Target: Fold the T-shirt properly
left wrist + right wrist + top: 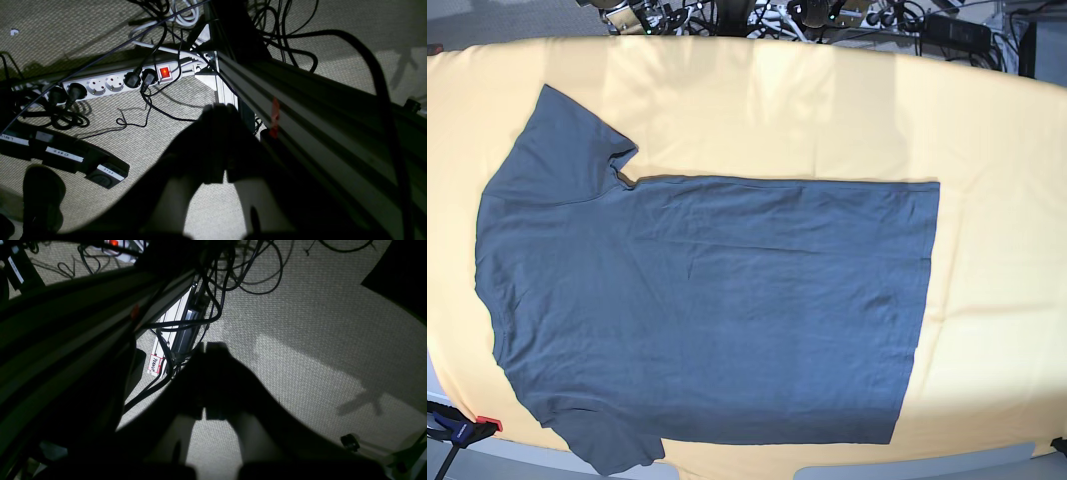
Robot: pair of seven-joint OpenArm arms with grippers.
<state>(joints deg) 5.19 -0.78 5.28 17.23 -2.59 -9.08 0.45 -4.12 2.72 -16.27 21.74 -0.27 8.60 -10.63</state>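
Left pincer (pixel 222 113) pressed together, nothing in it, hanging off the desk and aimed at the floor; right pincer (pixel 206 348) likewise closed and empty. Both look parked low beside the aluminium frame rail (pixel 300 110), which would leave the work surface clear. Below them: woven pale carpet (pixel 186 100), a white power strip (pixel 110 83) with a lit red switch, a tangle of black cables (pixel 240 273). In the base view neither gripper shows. The T-shirt (pixel 717 310), dark slate-blue soft cotton, lies spread flat and unfolded on the yellow-orange cloth (pixel 987 130) over the desk, sleeves at the view's left, straight hem at its right, faint wrinkles across the body. Folding appears not yet started.
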